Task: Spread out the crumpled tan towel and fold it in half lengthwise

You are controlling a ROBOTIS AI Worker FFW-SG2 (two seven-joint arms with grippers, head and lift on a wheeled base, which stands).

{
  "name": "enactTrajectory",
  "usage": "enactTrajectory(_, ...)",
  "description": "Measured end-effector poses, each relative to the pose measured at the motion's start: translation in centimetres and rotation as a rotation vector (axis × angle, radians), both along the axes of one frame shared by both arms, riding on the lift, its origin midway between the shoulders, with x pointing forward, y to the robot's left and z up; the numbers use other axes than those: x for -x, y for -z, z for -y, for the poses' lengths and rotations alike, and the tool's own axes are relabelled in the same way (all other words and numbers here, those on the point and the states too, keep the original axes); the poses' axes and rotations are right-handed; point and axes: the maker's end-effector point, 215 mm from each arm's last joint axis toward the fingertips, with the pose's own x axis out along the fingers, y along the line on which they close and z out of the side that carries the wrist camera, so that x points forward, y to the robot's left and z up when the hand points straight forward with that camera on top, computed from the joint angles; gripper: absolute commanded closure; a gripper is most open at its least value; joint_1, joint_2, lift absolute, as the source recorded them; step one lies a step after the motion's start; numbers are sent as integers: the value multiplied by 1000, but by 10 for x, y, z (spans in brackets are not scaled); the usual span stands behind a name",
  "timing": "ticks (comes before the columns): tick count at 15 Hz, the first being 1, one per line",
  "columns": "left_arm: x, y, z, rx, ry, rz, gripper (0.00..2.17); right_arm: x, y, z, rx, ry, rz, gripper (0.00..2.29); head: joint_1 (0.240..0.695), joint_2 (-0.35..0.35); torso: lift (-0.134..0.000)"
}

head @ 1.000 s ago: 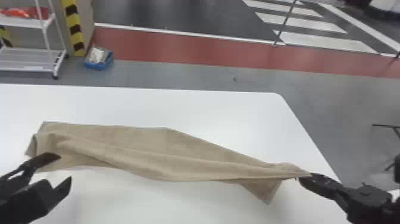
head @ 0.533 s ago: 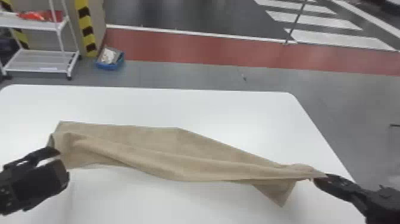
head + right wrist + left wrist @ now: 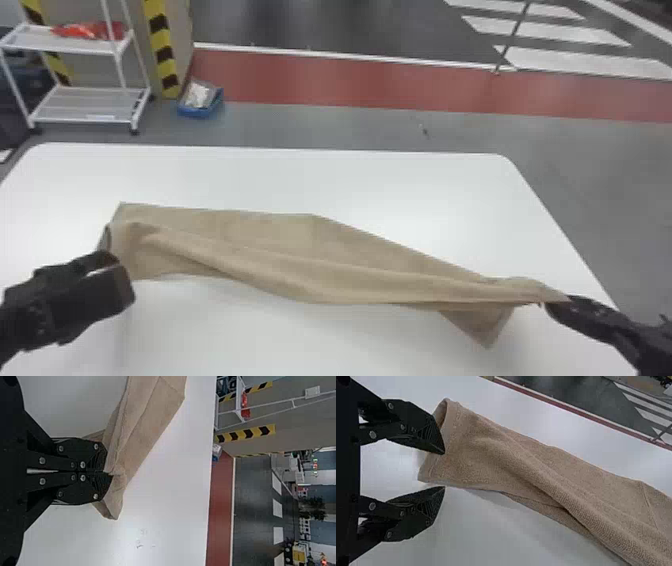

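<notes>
Left gripper point(image 3: 112, 270), lower left of head view: fingers partly open, nothing held. In left wrist view one finger overlaps the towel's near end, the other sits just off its edge. Step in hand, my read: get the left end pinched, then spread. Advice: bring both fingers around the hem at the corner, one layer if possible, check it's between the pads, then close; too shallow and it slips, too deep and it bunches.

Tan towel point(image 3: 300, 260): runs from left of frame across the middle to lower right, on white table point(image 3: 350, 175), rolled and creased lengthwise, a flap poking out low right. Not flat, not folded properly.

Right gripper point(image 3: 555, 301), lower right: fingers closed, towel's right end pinched. Hold this as anchor; once both ends are gripped, pull apart gently, lift a bit, let the roll drop open.
</notes>
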Motion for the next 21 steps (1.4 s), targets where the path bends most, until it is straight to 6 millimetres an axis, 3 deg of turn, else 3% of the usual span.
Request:
enactTrajectory(7,0,3,8,-7,33,-42,714,1,2,2,-2,5,-3,1997,695,-192,-124)
enactTrajectory(18,-8,11,-12,-91,-9,-60,731,1,0,3,-2,6,1,1997,695,-162,-124)
enactTrajectory(19,-7,11,-12,-91,-8,-65,802,1,0,4,-2,7,1,1997,695,-163,-124)
enactTrajectory(20,-6,12,-12,-90,-9,-71,1298,1,0,4,-3,8,1,1997,695,-164,-124)
enactTrajectory(21,-6,13,-13,-89,-10,-75,1423,2,0,5,-3,9,1,1997,695,-165,-124)
